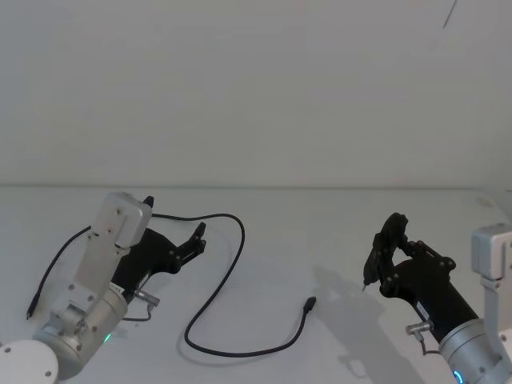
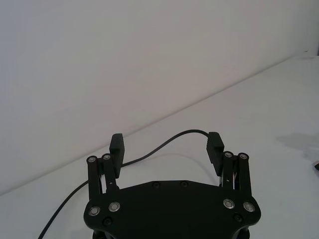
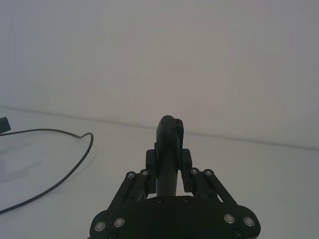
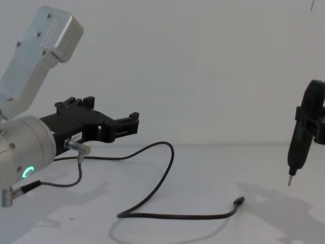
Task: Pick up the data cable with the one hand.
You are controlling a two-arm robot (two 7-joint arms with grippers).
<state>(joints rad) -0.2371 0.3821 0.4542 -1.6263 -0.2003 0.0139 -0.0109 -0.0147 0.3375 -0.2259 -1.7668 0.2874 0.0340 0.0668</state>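
The data cable (image 1: 226, 276) is a thin black cord lying in loops on the white table. Its small dark plug tip (image 1: 310, 302) points right near the middle. My left gripper (image 1: 194, 240) hovers open and empty just above the cable's far bend (image 4: 162, 146). In the left wrist view that bend (image 2: 187, 132) runs just beyond the two spread fingertips (image 2: 116, 143). My right gripper (image 1: 390, 254) is held at the right, off the table, and is shut on a slim black pen-shaped tool (image 4: 301, 137), also seen as the tool (image 3: 168, 149) between its fingers.
A short grey wire with a silver plug (image 4: 77, 147) hangs from my left wrist. The cable's other end (image 1: 32, 308) lies at the table's left. The table's far edge (image 1: 320, 188) meets a plain white wall.
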